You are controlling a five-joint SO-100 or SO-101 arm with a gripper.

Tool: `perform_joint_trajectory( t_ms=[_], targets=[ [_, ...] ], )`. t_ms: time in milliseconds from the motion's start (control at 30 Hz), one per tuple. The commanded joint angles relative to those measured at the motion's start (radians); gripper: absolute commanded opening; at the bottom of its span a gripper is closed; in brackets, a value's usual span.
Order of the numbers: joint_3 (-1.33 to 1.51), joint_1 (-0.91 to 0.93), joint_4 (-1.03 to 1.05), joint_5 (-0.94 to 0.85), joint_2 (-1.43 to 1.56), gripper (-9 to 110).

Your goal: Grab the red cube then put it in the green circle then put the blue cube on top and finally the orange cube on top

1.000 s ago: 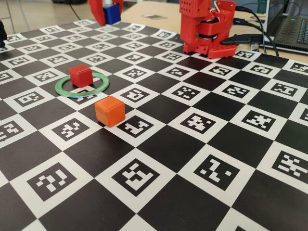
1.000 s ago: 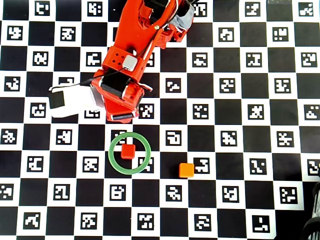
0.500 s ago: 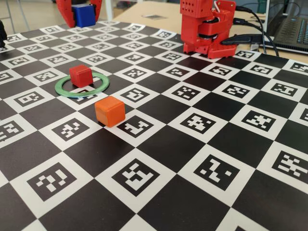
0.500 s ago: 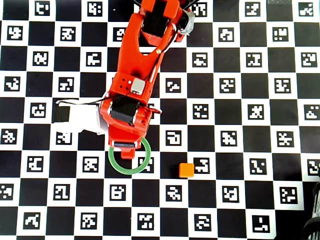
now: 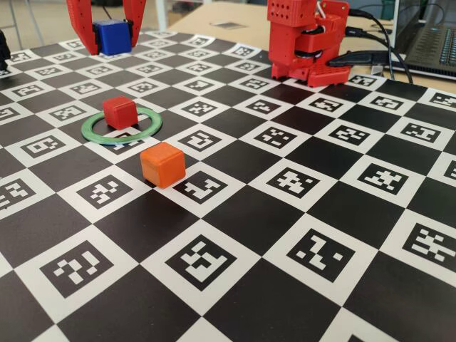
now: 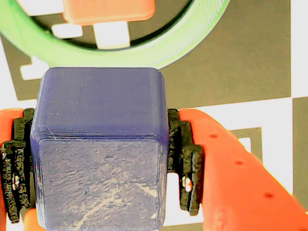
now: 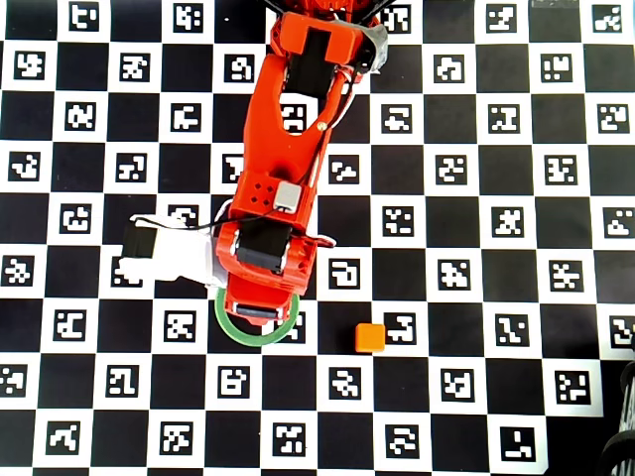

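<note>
Gripper (image 5: 108, 44) pinched blue cube (image 6: 98, 149) between both pads, held aloft. Red cube (image 5: 119, 112) sat inside ring (image 5: 121, 127), below and slightly ahead of tool. Orange cube (image 5: 162, 164) off to side, outside ring.

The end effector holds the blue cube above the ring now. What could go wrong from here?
1. The red cube sits roughly centred in the green circle, but the blue cube could still land misaligned and slide off.
2. In the overhead view the arm hides the red cube, making alignment harder to check.
3. Lowering the end effector too far might push the red cube.
</note>
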Motion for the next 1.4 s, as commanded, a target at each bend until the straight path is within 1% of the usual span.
perform_joint_trajectory(
  t_ms=[0, 300, 500, 900, 1367],
  targets=[
    [0.028, -0.006, -0.043, -0.020, 0.046, 10],
    [0.219, 0.015, -0.204, -0.055, 0.075, 11],
    [0.276, 0.018, -0.264, -0.075, 0.077, 11],
    [0.296, 0.052, -0.314, -0.115, 0.074, 10],
    [0.324, 0.051, -0.341, -0.112, 0.075, 10]
  ],
)
